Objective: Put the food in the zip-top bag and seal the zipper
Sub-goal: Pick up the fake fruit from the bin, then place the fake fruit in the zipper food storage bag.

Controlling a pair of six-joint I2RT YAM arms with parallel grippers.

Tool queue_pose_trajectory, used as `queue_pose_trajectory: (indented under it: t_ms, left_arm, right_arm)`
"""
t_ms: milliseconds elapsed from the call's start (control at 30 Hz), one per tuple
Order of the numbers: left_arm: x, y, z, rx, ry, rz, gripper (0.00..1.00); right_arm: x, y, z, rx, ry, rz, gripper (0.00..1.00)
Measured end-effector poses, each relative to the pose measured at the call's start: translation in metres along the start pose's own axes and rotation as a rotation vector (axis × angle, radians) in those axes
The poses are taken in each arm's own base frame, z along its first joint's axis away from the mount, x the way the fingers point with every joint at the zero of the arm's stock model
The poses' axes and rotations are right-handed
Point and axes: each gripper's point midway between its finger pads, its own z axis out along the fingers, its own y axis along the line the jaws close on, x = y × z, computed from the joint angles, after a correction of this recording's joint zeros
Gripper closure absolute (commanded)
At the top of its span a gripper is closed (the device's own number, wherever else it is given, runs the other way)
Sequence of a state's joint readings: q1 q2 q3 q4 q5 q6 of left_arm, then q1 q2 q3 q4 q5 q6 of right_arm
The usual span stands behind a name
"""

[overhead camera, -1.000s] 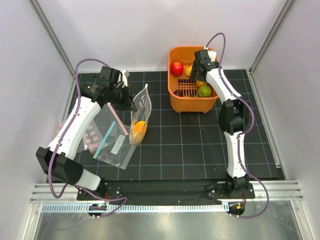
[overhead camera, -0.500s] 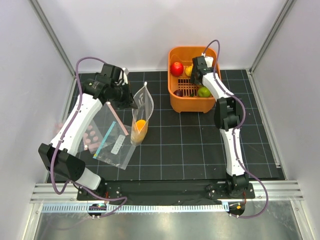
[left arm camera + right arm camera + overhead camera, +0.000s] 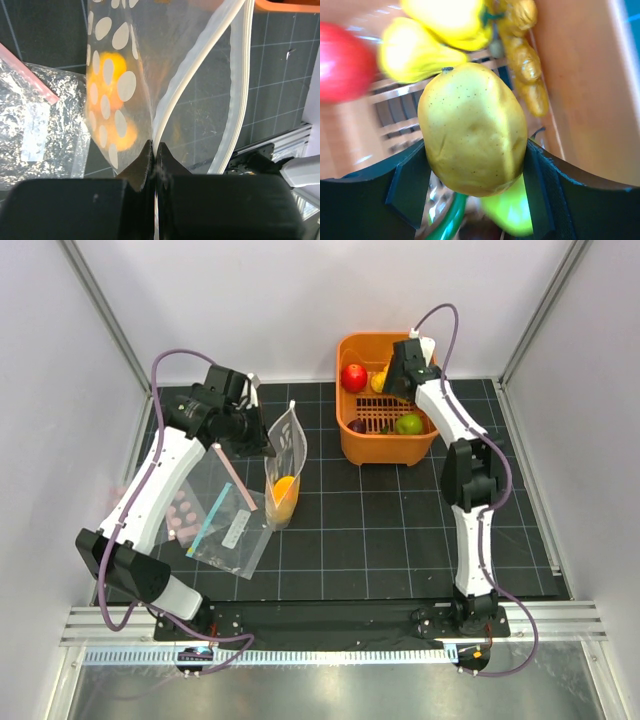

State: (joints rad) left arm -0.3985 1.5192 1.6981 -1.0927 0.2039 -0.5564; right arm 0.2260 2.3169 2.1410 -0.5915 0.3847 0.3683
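Note:
The dotted zip-top bag (image 3: 284, 455) hangs upright with its mouth open and one orange-yellow mango (image 3: 283, 490) in its bottom. My left gripper (image 3: 257, 437) is shut on the bag's mouth edge. In the left wrist view the left gripper (image 3: 155, 148) pinches the zipper strip (image 3: 197, 67) beside the dotted wall (image 3: 117, 85). My right gripper (image 3: 393, 380) is above the orange basket (image 3: 380, 452). In the right wrist view it (image 3: 475, 150) is shut on a yellow mango (image 3: 472, 125). A red apple (image 3: 353, 377), green lime (image 3: 408, 424) and dark purple piece (image 3: 357, 426) lie in the basket.
A clear bag with a teal strip and white label (image 3: 228, 532), a pink-dotted bag (image 3: 181, 512) and a loose pink strip (image 3: 232, 476) lie on the black mat left of the dotted bag. A yellow pepper (image 3: 447, 20) and a brown knobbly piece (image 3: 525, 65) lie below the held mango.
My right gripper dipped into the basket, closed on the yellow mango and rose slightly. The left gripper keeps holding the bag's edge almost still.

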Motion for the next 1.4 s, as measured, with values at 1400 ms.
queue_pose_trajectory:
  t_ms: [1400]
  left_arm:
    - [-0.019, -0.007, 0.021, 0.020, 0.008, 0.062, 1.00]
  right_arm:
    - [0.103, 0.182, -0.391, -1.102, 0.314, -0.058, 0.49]
